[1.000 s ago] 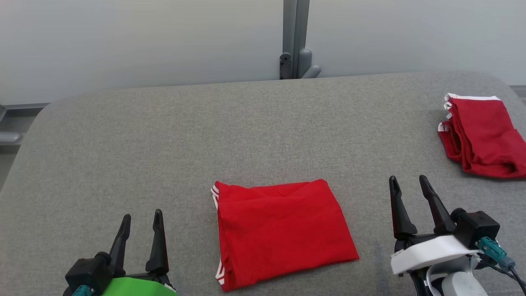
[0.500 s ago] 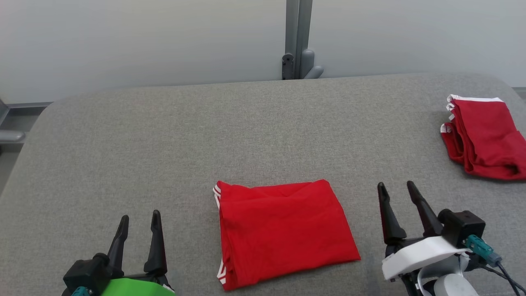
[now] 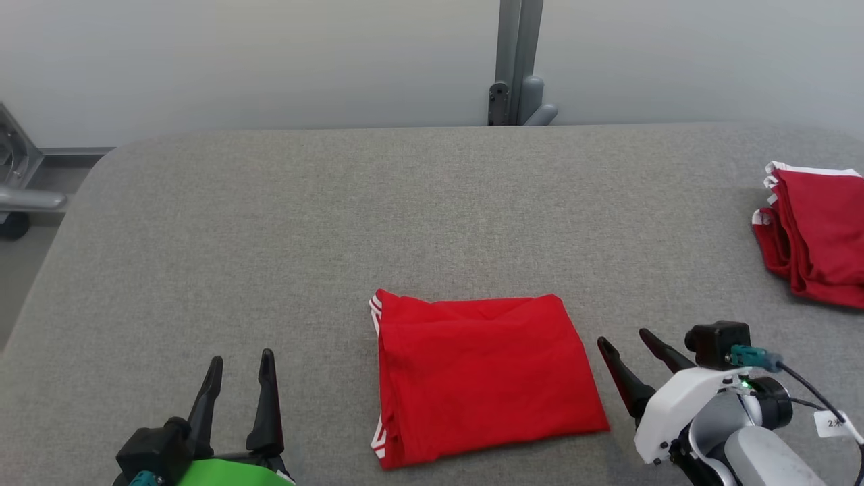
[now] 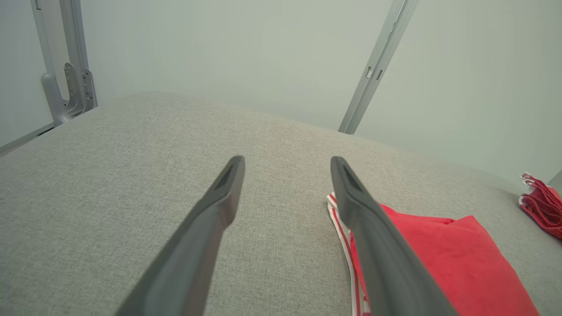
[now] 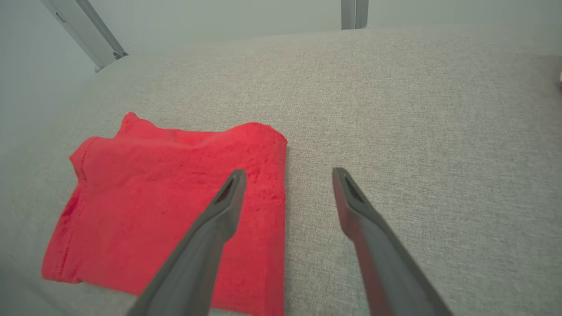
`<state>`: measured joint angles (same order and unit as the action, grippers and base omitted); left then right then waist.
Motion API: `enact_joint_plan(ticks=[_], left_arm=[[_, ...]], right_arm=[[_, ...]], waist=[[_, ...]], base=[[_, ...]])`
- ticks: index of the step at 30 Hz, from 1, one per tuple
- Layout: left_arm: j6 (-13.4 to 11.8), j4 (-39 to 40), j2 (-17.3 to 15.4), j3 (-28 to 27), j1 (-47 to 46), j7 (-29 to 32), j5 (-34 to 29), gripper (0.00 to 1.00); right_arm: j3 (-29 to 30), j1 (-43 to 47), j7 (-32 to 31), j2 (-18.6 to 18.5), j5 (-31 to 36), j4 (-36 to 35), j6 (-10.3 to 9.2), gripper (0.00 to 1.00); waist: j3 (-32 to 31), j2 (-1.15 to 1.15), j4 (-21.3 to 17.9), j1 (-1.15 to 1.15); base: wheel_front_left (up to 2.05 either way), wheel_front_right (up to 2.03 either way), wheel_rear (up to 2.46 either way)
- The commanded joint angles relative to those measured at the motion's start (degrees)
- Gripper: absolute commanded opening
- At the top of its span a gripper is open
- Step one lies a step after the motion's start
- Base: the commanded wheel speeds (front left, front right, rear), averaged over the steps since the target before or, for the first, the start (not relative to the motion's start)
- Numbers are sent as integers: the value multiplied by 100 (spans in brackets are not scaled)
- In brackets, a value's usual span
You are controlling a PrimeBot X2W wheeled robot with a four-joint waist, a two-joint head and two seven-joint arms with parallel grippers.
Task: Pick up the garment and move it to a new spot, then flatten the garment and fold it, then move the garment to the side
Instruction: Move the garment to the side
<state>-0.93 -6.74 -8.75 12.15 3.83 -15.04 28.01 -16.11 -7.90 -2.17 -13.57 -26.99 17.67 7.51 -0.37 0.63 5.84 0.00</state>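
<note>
The right gripper point(image 3: 622, 337) is moving in on the folded red garment with white-striped hems point(image 3: 486, 374). Compared with a second ago, its two dark fingers are leaning toward the cloth's right edge and sitting lower in the head view (the whole picture is also sliding a little, so part of that shift is the camera turning). The garment is lying where it was, a neat rectangle on the near middle of the grey woven padded surface point(image 3: 337, 223). The fold therefore looks done, and the arm is probably lining up to carry it aside, perhaps toward the other red folded pile point(image 3: 820, 236) at the far right.

Both pairs of fingers are standing wide apart and holding nothing. In the right wrist view the garment's right edge is lying between the two fingers point(image 5: 210, 228), one over red cloth, the other over bare grey. The left gripper point(image 3: 241, 358) is waiting near the striped left edge, apart from it.
</note>
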Motion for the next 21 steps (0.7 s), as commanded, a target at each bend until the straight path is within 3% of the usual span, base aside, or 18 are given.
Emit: enact_joint_plan(ticks=[1, 21], left_arm=[[40, -17, 7, 4, -21, -16, -48, 100], [155, -134, 168, -18, -350, -16, -168, 100]], right_arm=[[-74, -155, -110, -105, -121, 110, -6, 100], [-1364, -1528, -1101, -769, -1832, 1361, -5, 100]], waist=[[78, -63, 87, 0], [728, -63, 673, 0]], base=[[0, 0, 0], [0, 0, 0]])
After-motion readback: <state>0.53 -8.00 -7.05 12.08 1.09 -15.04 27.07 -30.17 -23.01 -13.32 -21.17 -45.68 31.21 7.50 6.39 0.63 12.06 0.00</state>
